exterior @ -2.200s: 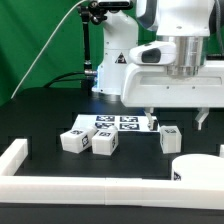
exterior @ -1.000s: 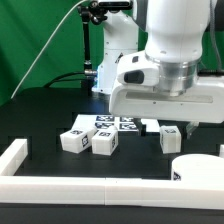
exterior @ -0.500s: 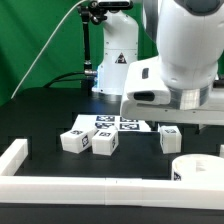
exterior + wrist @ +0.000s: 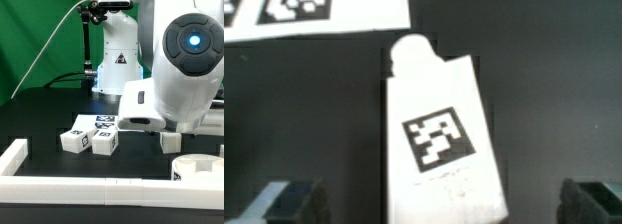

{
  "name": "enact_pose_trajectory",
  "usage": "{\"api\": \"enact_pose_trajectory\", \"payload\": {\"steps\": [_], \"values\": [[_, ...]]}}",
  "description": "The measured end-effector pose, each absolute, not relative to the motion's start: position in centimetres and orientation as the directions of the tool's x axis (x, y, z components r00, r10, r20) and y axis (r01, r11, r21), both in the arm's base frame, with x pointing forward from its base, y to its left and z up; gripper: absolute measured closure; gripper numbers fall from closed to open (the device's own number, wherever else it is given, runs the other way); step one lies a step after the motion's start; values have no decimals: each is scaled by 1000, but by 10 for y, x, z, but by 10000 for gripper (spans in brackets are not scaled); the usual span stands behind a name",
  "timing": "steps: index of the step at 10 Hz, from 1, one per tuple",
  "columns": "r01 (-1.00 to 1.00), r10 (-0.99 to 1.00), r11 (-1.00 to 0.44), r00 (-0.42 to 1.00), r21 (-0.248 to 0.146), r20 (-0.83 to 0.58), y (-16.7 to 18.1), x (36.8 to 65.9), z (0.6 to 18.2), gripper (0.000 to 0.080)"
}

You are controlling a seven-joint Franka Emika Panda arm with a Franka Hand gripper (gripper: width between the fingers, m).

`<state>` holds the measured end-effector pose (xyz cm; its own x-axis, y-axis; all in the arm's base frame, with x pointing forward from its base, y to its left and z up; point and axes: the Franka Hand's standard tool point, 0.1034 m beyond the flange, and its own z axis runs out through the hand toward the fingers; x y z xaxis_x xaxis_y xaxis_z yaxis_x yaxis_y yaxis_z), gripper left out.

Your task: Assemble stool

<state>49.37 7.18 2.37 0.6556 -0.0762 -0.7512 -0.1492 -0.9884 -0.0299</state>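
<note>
1. The fingers (image 4: pixel 274 203) are released and spread wide, with nothing in their grasp. Only their dark, blurred tips show in the wrist view.
2. Between the tips lies a white leg (image 4: pixel 434 130) of the stool, flat on the black worktop (image 4: pixel 553 90). A strip of bare worktop shows between the leg and each tip, so neither touches it.
3. A black-and-white square tag (image 4: pixel 438 140) faces up on the leg. The end of the leg away from the fingers narrows to a rounded nub.
4. Past that nub, across a narrow band of worktop, lies the marker board (image 4: pixel 313 20) with its printed tags.
5. In the exterior view the arm (image 4: pixel 190 80) fills the right of the picture and hides the fingers. The leg they straddle is the rightmost one.
6. To the exterior view's left of the arm, the leftmost leg (image 4: pixel 74 141) and the middle leg (image 4: pixel 103 142) sit just beside each other, near the marker board.
7. The rightmost leg (image 4: pixel 170 140) peeks out under the arm, well apart from those two.
8. The round seat (image 4: pixel 195 170) rests near the exterior view's lower right, close behind the white border rail (image 4: pixel 100 188).
</note>
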Motion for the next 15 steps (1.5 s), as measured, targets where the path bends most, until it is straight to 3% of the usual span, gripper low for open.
{"api": "enact_pose_trajectory", "payload": {"steps": [7, 9, 10, 11, 13, 15], "values": [[-149, -84, -988, 673, -24, -734, 74, 481, 6, 151], [-149, -84, -989, 673, -24, -735, 74, 481, 6, 402], [-149, -84, -989, 674, -24, -734, 74, 481, 6, 402], [-149, -84, -989, 674, -24, -734, 74, 481, 6, 475], [-148, -82, -989, 675, -26, -734, 72, 484, 9, 475], [-143, -76, -989, 659, -26, -748, 67, 496, 31, 475]]}}
